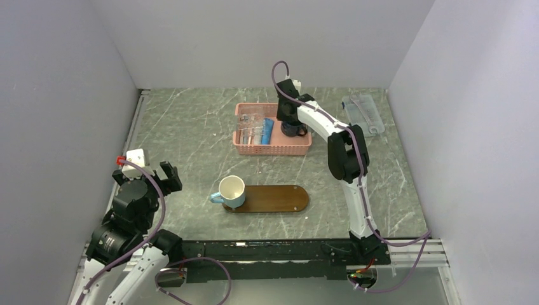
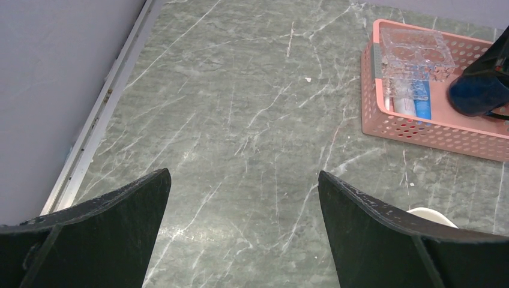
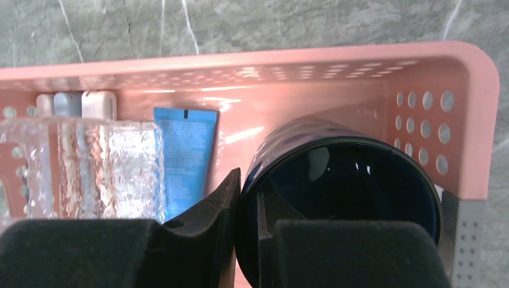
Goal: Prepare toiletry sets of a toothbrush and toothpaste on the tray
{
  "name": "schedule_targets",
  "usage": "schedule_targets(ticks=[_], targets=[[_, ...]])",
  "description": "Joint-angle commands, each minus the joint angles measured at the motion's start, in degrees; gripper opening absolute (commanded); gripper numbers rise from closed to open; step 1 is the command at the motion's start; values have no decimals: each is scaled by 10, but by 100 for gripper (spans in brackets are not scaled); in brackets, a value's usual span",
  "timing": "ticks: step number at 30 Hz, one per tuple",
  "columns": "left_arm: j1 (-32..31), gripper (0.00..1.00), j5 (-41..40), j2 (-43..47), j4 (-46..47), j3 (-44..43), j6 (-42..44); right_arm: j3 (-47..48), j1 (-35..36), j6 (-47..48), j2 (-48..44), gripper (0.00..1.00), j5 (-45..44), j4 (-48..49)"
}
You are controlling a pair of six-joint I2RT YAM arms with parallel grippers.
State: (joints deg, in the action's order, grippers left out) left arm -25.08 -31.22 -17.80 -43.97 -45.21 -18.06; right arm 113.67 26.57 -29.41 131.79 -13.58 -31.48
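Note:
The dark brown wooden tray (image 1: 279, 198) lies at the table's near middle, with a white and light blue mug (image 1: 231, 190) on its left end. The pink basket (image 1: 273, 150) behind it holds the blue toothpaste (image 3: 183, 156), lying flat next to a clear knobbly holder (image 3: 90, 168). A dark blue mug (image 3: 354, 180) stands in the basket's right end. My right gripper (image 3: 249, 186) is shut on this mug's wall, one finger outside and one inside. My left gripper (image 2: 243, 180) hangs open over bare table at the left. The toothbrush is hidden.
A clear plastic box (image 1: 363, 113) lies at the far right by the wall. A small white block (image 1: 135, 157) sits on top of my left wrist, as part of the arm. Grey walls close in the table on three sides.

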Motion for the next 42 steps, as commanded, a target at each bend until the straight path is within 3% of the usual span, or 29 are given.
schedule_targets(ticks=[1,13,19,27,42], targets=[[4,99,6,-8,20,-1,7,-16,15,34,-93,0,-3,47],[6,99,5,-19,17,1,5,-126,74,130,-244,0,-26,120],[6,99,7,-30,15,-1,6,-144,118,177,-304,0,-29,88],[6,99,16,-43,15,0,7,-244,181,221,-432,0,-15,68],[6,99,31,-50,18,2,10,-417,287,230,-625,0,12,-17]])
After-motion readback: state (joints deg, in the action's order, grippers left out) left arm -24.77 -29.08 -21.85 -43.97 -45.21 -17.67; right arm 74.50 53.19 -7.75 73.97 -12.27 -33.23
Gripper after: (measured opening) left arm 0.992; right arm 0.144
